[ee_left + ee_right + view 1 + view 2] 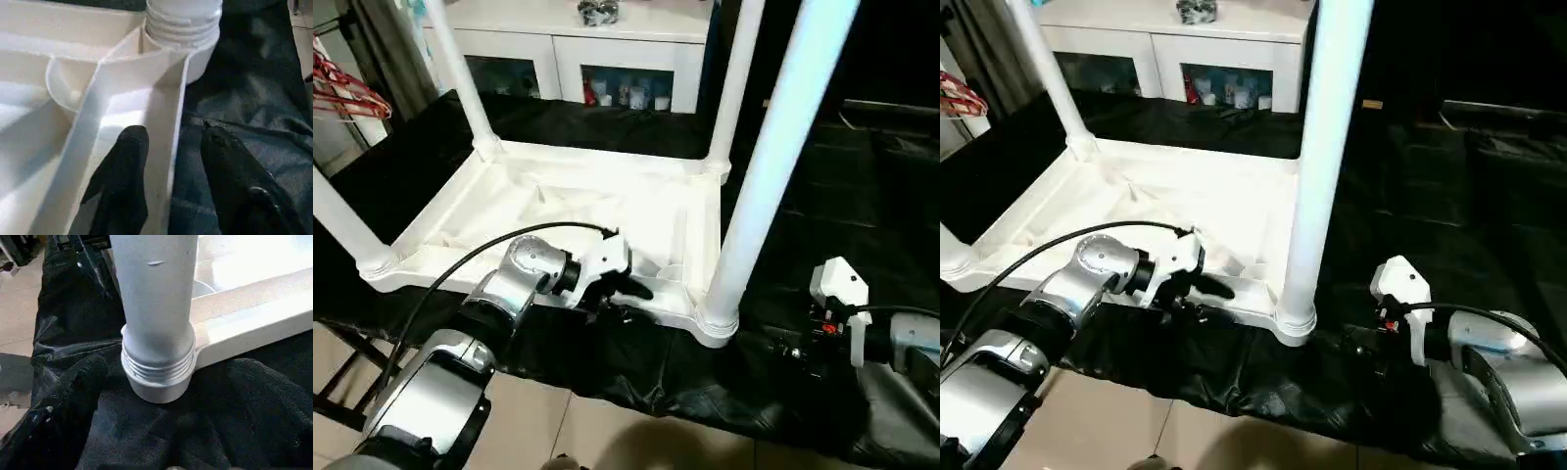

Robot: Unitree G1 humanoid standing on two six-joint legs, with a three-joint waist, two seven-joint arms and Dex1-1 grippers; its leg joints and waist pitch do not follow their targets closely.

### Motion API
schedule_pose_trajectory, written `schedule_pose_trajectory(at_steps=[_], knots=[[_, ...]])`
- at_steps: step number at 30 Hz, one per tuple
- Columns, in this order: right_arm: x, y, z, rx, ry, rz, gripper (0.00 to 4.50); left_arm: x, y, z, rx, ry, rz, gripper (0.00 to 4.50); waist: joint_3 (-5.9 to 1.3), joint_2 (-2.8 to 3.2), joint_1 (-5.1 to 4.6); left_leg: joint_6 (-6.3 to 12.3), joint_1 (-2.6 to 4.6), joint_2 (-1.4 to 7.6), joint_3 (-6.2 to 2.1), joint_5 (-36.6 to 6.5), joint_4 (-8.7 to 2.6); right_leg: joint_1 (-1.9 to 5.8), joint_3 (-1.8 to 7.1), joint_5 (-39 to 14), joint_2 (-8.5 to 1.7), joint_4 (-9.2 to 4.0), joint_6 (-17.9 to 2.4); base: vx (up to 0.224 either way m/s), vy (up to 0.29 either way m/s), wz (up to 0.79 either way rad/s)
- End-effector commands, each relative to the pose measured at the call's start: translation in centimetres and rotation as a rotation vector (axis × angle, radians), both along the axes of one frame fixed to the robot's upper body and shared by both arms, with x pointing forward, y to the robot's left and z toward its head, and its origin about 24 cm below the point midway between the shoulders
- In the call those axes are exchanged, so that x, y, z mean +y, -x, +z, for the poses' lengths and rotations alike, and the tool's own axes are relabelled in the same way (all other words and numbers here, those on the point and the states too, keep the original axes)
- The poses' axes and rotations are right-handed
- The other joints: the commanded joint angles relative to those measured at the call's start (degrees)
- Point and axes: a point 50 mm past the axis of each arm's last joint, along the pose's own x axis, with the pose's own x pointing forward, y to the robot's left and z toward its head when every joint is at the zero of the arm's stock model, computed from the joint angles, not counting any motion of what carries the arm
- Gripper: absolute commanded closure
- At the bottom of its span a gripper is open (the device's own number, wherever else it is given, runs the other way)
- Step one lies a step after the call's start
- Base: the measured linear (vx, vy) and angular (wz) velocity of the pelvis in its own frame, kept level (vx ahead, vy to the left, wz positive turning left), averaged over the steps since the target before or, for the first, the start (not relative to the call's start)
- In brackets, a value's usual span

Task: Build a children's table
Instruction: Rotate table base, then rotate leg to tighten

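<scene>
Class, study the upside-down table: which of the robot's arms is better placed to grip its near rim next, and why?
Left. The left gripper already straddles the table's near rim, one finger each side. The right gripper is just above the black cloth, beside the near corner leg.

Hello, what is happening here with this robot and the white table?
The robot is building a children's table, which lies upside down on a black cloth with all four legs standing up in the corner sockets. The left claw straddles the near rim of the tabletop, one finger inside and one outside. The right claw is wide open just above the cloth beside the near right leg, holding nothing. A white cabinet stands behind.
</scene>
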Motion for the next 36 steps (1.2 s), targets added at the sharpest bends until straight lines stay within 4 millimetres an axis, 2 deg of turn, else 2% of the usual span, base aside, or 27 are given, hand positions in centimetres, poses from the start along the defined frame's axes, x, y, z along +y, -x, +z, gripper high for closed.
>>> schedule_pose_trajectory(at_steps=[1, 3, 4, 8, 10, 14, 15, 19, 20, 21, 25, 26, 27, 28, 29, 30, 32, 33, 34, 35, 36], knots=[[-0.1, 0.2, 0.5, -0.006, 0.001, 0.008, 0.00, 0.2, -0.3, 0.4, -0.018, -0.024, -0.019, 2.86, -3.74, -0.52, 0.37, 3.46, 0.06, 0.60, 0.00, -10.5, -3.41, 3.50, 1.81, -8.2, -2.52, -4.73, -12.5, 0.000, 0.000, 0.00], [0.0, 0.3, 0.5, -0.004, 0.000, 0.007, 0.00, 0.2, -0.4, 0.4, -0.014, -0.027, -0.020, 2.95, -3.67, -0.72, 0.39, 3.53, 0.00, 0.54, 0.01, -10.7, -3.45, 3.58, 1.77, -8.4, -2.46, -4.80, -12.4, 0.000, 0.000, 0.00], [0.0, 0.3, 0.5, -0.002, -0.001, 0.006, 0.00, 0.3, -0.4, 0.3, -0.011, -0.028, -0.020, 3.18, -3.68, -0.71, 0.45, 3.66, -0.04, 0.47, 0.01, -10.5, -3.44, 3.63, 1.74, -8.9, -2.47, -4.81, -12.1, 0.000, 0.000, 0.00], [0.1, 0.4, 0.5, 0.004, -0.003, 0.006, 0.00, 0.3, -0.5, 0.2, -0.003, -0.026, -0.019, 3.32, -3.67, -0.53, 0.47, 3.66, -0.06, 0.57, 0.00, -10.3, -3.45, 3.51, 1.76, -10.3, -2.58, -4.96, -11.7, 0.000, 0.000, 0.00], [0.1, 0.5, 0.5, 0.006, -0.004, 0.008, 0.00, 0.3, -0.5, 0.1, 0.000, -0.031, -0.022, 3.63, -3.73, -0.52, 0.57, 3.58, 0.00, 0.67, -0.07, -10.4, -3.51, 3.51, 1.76, -9.9, -2.62, -4.90, -11.9, 0.000, 0.000, 0.00], [0.1, 0.5, 0.4, 0.008, -0.003, 0.009, 0.00, 0.4, -0.4, -0.1, 0.002, -0.038, -0.024, 3.82, -3.79, -0.61, 0.61, 3.82, -0.13, 0.58, -0.04, -9.6, -3.40, 3.61, 1.73, -8.3, -2.61, -4.72, -12.1, 0.000, 0.000, 0.00], [0.1, 0.5, 0.4, 0.008, -0.004, 0.009, 0.00, 0.4, -0.4, -0.1, 0.007, -0.038, -0.024, 4.08, -3.77, -0.68, 0.62, 3.95, -0.14, 0.61, -0.03, -9.5, -3.40, 3.61, 1.72, -8.0, -2.64, -4.71, -12.2, 0.000, 0.000, 0.00], [0.3, 0.4, 0.4, 0.009, -0.006, 0.015, 0.00, 0.6, -0.4, -0.2, 0.031, -0.049, -0.029, 4.20, -3.74, -0.69, 0.64, 4.08, -0.11, 0.71, -0.05, -9.5, -3.49, 3.56, 1.70, -8.8, -2.70, -4.78, -12.2, 0.000, 0.000, 0.00], [0.4, 0.2, 0.3, 0.009, -0.007, 0.019, 0.00, 0.8, -0.3, -0.4, 0.039, -0.068, -0.032, 4.45, -3.74, -0.69, 0.62, 4.08, -0.14, 0.71, -0.04, -9.4, -3.48, 3.59, 1.70, -8.6, -2.72, -4.74, -12.2, 0.000, 0.000, 0.00], [0.5, 0.2, 0.3, 0.008, -0.008, 0.020, 0.00, 0.9, -0.2, -0.5, 0.041, -0.076, -0.033, 4.48, -3.70, -0.89, 0.59, 4.19, -0.18, 0.69, -0.05, -9.3, -3.49, 3.59, 1.67, -8.4, -2.70, -4.66, -12.3, 0.000, 0.000, 0.00], [0.8, -0.2, 0.3, -0.005, -0.013, 0.022, 0.00, 1.3, -0.1, -1.3, 0.022, -0.110, -0.002, 4.49, -3.61, -0.79, 0.35, 4.04, -0.11, 0.71, -0.03, -10.0, -3.59, 3.53, 1.67, -10.4, -2.81, -4.91, -11.8, 0.000, 0.000, 0.00], [0.9, -0.4, 0.4, -0.011, -0.018, 0.019, 0.00, 1.4, 0.0, -1.4, 0.017, -0.122, 0.008, 4.49, -3.58, -1.24, 0.25, 4.07, -0.16, 0.69, 0.00, -10.0, -3.60, 3.57, 1.66, -10.5, -2.79, -4.94, -11.8, 0.000, 0.000, 0.00], [1.0, -0.4, 0.4, -0.010, -0.022, 0.020, 0.00, 1.5, 0.0, -1.6, 0.011, -0.131, 0.007, 4.49, -3.50, -1.02, 0.25, 3.99, -0.18, 0.65, -0.01, -10.2, -3.62, 3.51, 1.65, -11.5, -2.83, -4.99, -11.5, 0.000, 0.000, 0.00], [1.3, -0.5, 0.3, -0.008, -0.024, 0.032, 0.00, 1.7, 0.1, -1.9, 0.018, -0.150, 0.051, 4.49, -3.43, -1.13, 0.18, 3.93, -0.13, 0.73, -0.05, -10.5, -3.72, 3.49, 1.66, -12.7, -2.89, -5.06, -11.3, 0.000, 0.000, 0.00], [1.5, -0.6, 0.2, -0.008, -0.024, 0.035, 0.00, 1.7, 0.1, -2.0, 0.025, -0.151, 0.073, 4.49, -3.42, -1.32, 0.14, 3.83, -0.07, 0.81, -0.03, -10.7, -3.77, 3.45, 1.69, -13.2, -2.94, -5.08, -11.2, 0.000, 0.000, 0.00], [1.6, -0.6, 0.2, -0.008, -0.024, 0.035, 0.00, 1.6, 0.0, -2.0, 0.026, -0.150, 0.076, 4.49, -3.35, -1.10, 0.12, 3.76, 0.01, 0.82, -0.05, -11.0, -3.81, 3.29, 1.70, -14.4, -2.96, -5.20, -11.1, 0.000, 0.000, 0.00], [2.3, -0.8, -0.1, -0.011, -0.018, 0.052, 0.00, 0.9, 0.1, -1.8, 0.056, -0.086, 0.130, 4.49, -3.25, -1.44, -0.09, 3.51, -0.08, 0.85, -0.06, -11.3, -3.94, 3.30, 1.72, -15.5, -2.97, -5.21, -11.0, 0.000, 0.000, 0.00], [2.4, -1.1, -0.3, -0.027, -0.006, 0.049, 0.00, 0.6, 0.2, -1.7, 0.056, -0.069, 0.127, 4.49, -3.32, -1.23, -0.13, 3.29, 0.00, 0.91, -0.12, -11.3, -4.01, 3.21, 1.73, -16.1, -3.12, -5.24, -11.0, 0.000, 0.000, 0.00], [2.6, -1.3, -0.4, -0.039, 0.004, 0.045, 0.00, 0.4, 0.3, -1.6, 0.054, -0.057, 0.124, 4.49, -3.27, -1.68, -0.35, 3.16, -0.14, 0.72, -0.03, -11.1, -4.02, 3.26, 1.69, -16.6, -2.92, -5.40, -10.6, 0.000, 0.000, 0.00], [2.6, -1.4, -0.5, -0.043, 0.011, 0.038, 0.00, 0.3, 0.4, -1.6, 0.048, -0.053, 0.122, 4.49, -3.26, -1.35, -0.30, 3.10, 0.05, 0.79, -0.03, -11.4, -4.05, 2.99, 1.80, -16.9, -2.92, -5.42, -10.3, 0.000, 0.000, 0.00], [2.7, -1.8, -0.7, -0.050, 0.027, 0.023, 0.00, 0.2, 0.5, -1.5, 0.039, -0.049, 0.119, 4.49, -3.30, -1.34, -0.37, 3.03, 0.00, 0.82, -0.06, -11.3, -4.07, 3.05, 1.84, -16.6, -2.94, -5.39, -10.2, 0.000, 0.000, 0.00]])
